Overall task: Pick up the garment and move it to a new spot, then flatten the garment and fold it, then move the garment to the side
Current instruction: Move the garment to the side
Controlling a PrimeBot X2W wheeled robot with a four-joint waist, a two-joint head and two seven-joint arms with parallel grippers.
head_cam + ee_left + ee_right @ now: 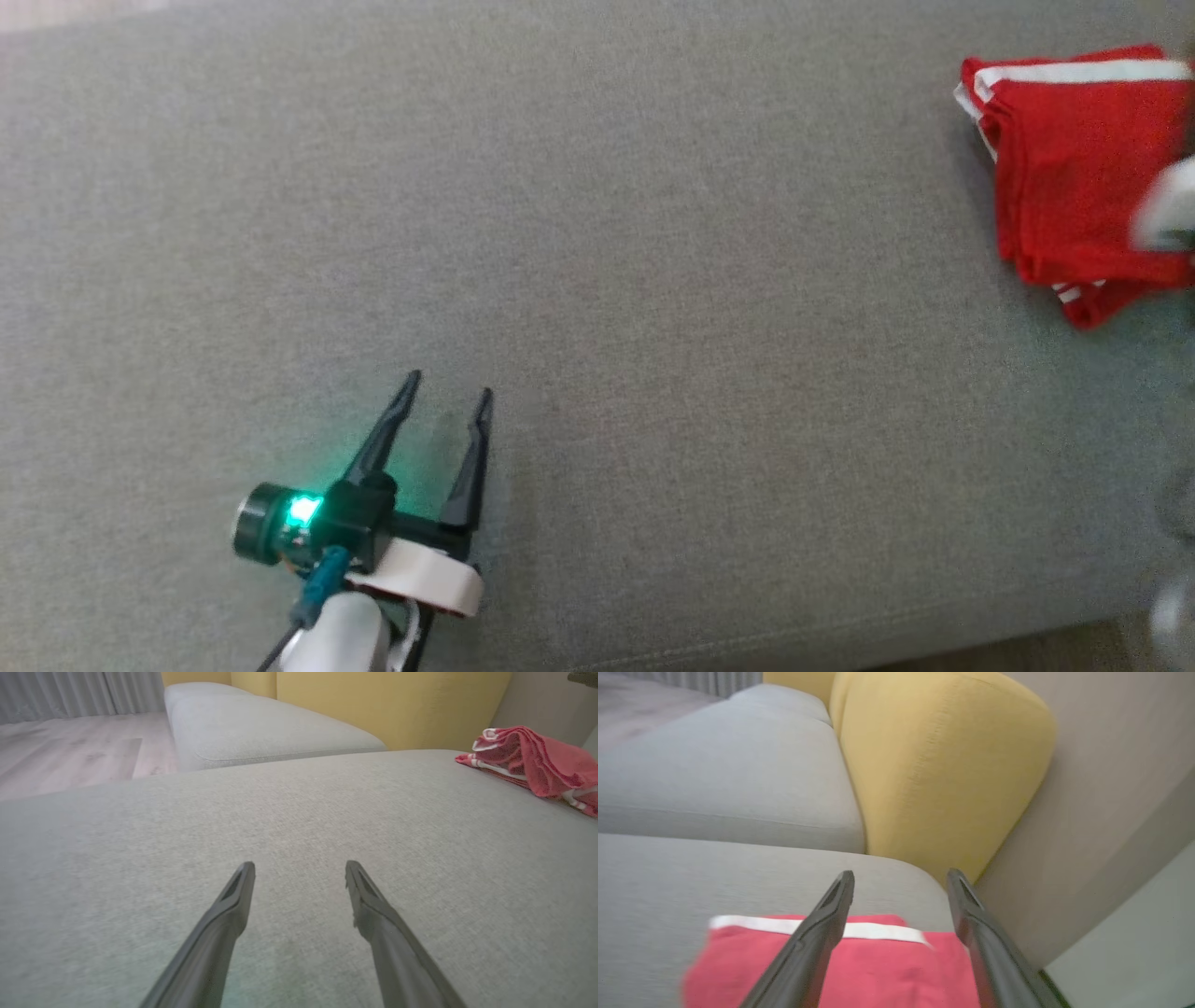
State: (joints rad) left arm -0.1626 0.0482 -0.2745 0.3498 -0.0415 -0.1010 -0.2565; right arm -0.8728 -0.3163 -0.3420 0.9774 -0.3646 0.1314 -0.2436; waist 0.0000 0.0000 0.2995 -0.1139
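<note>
Just over the folded red garment (878,970) — poising the right gripper (900,873), fingers spread, empty; holding the left gripper (300,864) likewise, well apart.

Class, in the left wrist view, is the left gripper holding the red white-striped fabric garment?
No, the left gripper stands open over bare grey sofa cushion, apart from the garment.

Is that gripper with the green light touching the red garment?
Apart. The head view shows the left gripper at lower left, the garment at far right, grey cushion between.
</note>
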